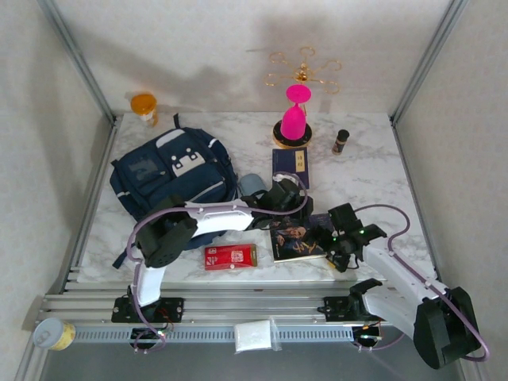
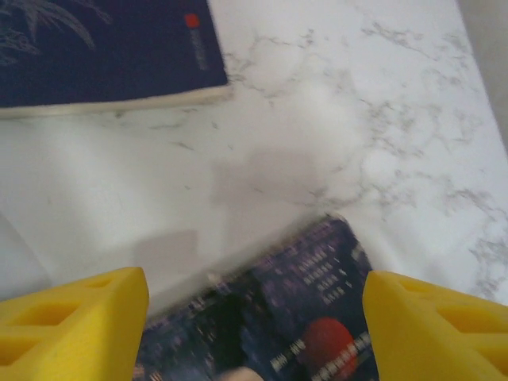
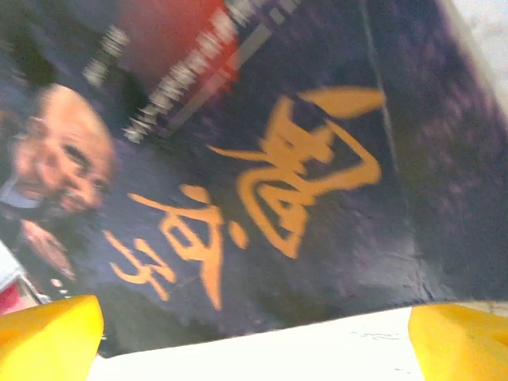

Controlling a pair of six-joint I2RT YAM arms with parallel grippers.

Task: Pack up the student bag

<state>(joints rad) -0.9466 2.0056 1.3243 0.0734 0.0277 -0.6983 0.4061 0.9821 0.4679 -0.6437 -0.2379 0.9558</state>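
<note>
The large navy fabric backpack point(image 1: 171, 175) looks soft and floppy, best taken by a strap. The left gripper point(image 2: 254, 325) and right gripper point(image 3: 254, 333) stand wide, empty, over a thin dark glossy paperback point(image 3: 262, 182).

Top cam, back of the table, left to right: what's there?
orange jar → pink goblet → dark bottle
</note>
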